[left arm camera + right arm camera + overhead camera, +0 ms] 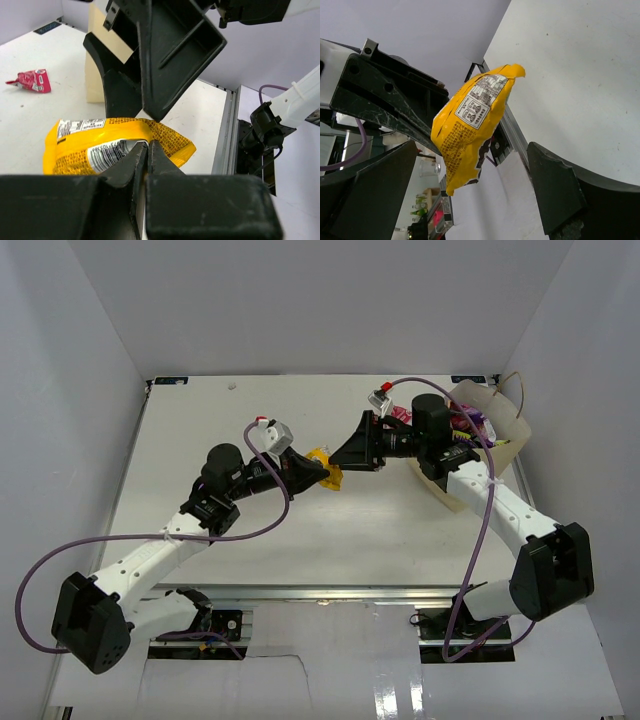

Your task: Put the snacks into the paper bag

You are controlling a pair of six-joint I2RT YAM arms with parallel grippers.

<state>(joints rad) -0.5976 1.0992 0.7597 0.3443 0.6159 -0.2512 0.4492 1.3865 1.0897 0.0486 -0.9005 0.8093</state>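
Mid-air handover above the table (pixel 250 410). The left gripper (pixel 148 147) has its fingers clenched on the edge of the small yellow wrapper (pixel 470 115), holding it out. The right gripper (pixel 472 145) has its fingers spread wide, straddling the wrapper, presumably to carry it to the paper bag (pixel 512 435) nearby.

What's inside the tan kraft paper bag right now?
Shiny purple and pink packets show at the mouth of the tan kraft paper bag. The right arm covers its near part, and anything deeper is hidden.

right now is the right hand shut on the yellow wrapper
No, the right hand has its fingers wide apart on either side of the yellow wrapper, which only the left hand pinches.
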